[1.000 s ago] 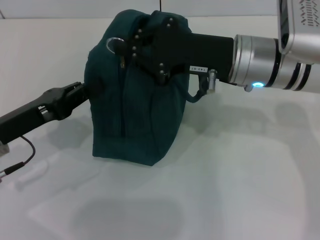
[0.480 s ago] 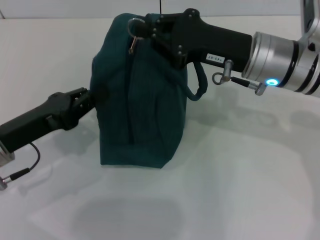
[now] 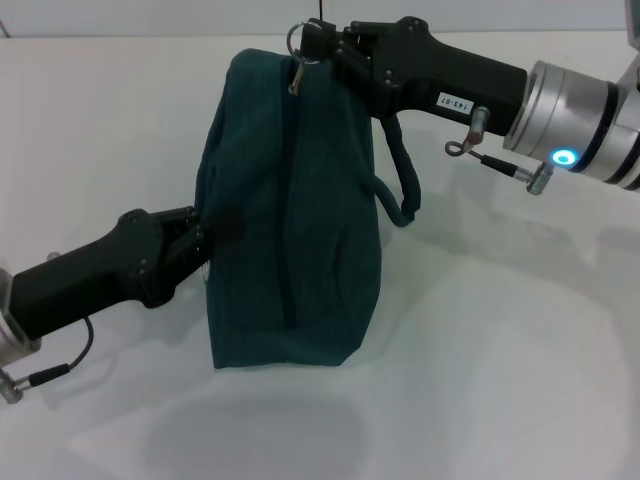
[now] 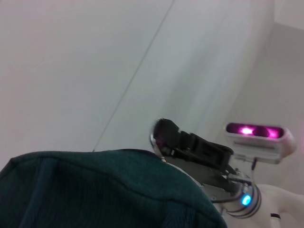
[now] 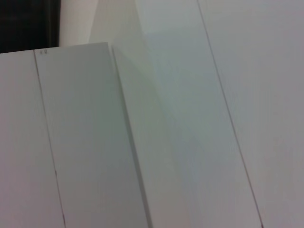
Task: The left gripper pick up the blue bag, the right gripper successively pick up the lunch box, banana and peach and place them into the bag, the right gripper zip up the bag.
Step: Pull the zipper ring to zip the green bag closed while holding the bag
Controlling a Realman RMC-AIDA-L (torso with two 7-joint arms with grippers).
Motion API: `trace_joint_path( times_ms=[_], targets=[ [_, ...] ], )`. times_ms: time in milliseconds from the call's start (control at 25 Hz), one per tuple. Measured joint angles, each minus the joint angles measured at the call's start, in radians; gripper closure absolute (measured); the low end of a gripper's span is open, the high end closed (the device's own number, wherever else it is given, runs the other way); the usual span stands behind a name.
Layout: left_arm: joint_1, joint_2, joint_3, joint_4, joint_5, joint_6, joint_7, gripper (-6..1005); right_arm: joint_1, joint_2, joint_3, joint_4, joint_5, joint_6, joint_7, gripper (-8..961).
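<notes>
the table (image 3: 500, 380) spreads white under everything i can see from my head camera. on it, near the middle, the bag (image 3: 290, 210) stands upright – dark teal, tall, its zipper line running down the face toward me from the top edge to near the base. a dark strap loops off its side at about 3 o'clock of the bag.

my right arm (image 3: 580, 125) comes in from 2 o'clock, silver wrist with a blue light lit on it. my right gripper (image 3: 322, 42) sits at the bag's top edge, 12 o'clock of the bag, with the metal ring and zipper pull right at its tip. it is clenched around the ring of the pull, holding it.

my left arm reaches in from 8 o'clock, low over the table. my left gripper (image 3: 195, 235) presses against the bag's side at 9 o'clock of the bag, fingers pinched into the cloth – holding it.

from my left wrist i see the bag's rounded top (image 4: 95, 185) close up and the right gripper (image 4: 164, 135) beyond it. my right wrist shows only pale wall panels (image 5: 85, 137).

lunch box, banana and peach do not show; the bag's face is closed.
</notes>
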Motion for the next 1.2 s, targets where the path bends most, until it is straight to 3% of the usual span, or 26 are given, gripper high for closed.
trace_joint_path(
  times_ms=[760,1200],
  targets=[
    [0.013,0.002,0.000,-0.039,0.048,0.040,0.108,946,0.018,0.000,0.022,0.052,0.000,0.110,0.255,942],
    [0.048,0.013,-0.004,-0.036,0.061,0.056,0.127,904,0.001,0.004,0.022,0.056,0.040,0.200,0.252,942]
  ],
)
